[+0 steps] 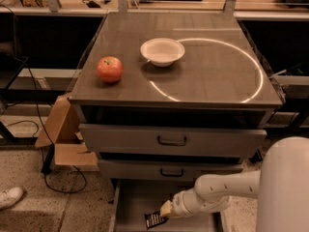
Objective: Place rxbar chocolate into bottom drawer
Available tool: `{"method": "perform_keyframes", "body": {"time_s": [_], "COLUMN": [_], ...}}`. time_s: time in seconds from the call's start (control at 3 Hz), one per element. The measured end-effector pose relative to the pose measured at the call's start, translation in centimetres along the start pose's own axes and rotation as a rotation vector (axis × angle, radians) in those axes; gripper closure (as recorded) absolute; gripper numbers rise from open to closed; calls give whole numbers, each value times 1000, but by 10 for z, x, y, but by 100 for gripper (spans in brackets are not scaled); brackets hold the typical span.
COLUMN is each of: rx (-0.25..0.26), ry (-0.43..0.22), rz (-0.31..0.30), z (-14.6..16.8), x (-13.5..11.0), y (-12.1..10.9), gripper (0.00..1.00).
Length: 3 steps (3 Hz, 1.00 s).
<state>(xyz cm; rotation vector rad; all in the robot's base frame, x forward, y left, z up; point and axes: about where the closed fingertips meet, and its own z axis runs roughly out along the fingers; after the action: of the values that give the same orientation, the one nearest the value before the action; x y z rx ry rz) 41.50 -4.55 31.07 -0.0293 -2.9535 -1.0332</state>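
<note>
While the bottom drawer (136, 200) stands pulled out at the foot of the cabinet, its plain grey tray open to the room, the robot's white arm (227, 191) reaches in low from the right. The end effector (164, 212) is down inside the drawer's opening, pinching one end of the rxbar chocolate (154, 220), and the black wrapper pokes out to the left, just above the drawer floor or maybe touching it. I can't tell which from here.

This looks like the release step, nearly the end of the job. The way to do it well, I'd say, is to let the bar settle flat on the tray before the fingers part, so it doesn't flip or skid. After that, lift straight up and back out to the right.

What stands in the way? The middle drawer (169, 170) sits shut right above the back of the tray, handle facing out, so there's little headroom there, and a hasty lift could knock the wrist against it. The top drawer (171, 140) is partly open. The drawer's left wall is near the bar, so no pushing further left.

Up on the surface (217, 66) there's a white bowl (162, 51) and, just left of it, a red apple (109, 69), both well apart from the action. A cardboard box (60, 134) leans by the cabinet's left side, and a white shoe (9, 197) shows at the far left on the floor.
</note>
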Motion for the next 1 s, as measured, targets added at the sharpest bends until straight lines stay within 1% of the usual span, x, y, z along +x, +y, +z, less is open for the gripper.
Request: {"method": "perform_keyframes", "body": {"time_s": [0.33,0.67,1.0], "rx": [-8,-39,-42], "ry": [-2,-12,-8], "rz": [12,39,89], "z": [6,21,76], "x": [-1,-2,-4], "y": [-5,-15,-41], "gripper": [100,100,100]}}
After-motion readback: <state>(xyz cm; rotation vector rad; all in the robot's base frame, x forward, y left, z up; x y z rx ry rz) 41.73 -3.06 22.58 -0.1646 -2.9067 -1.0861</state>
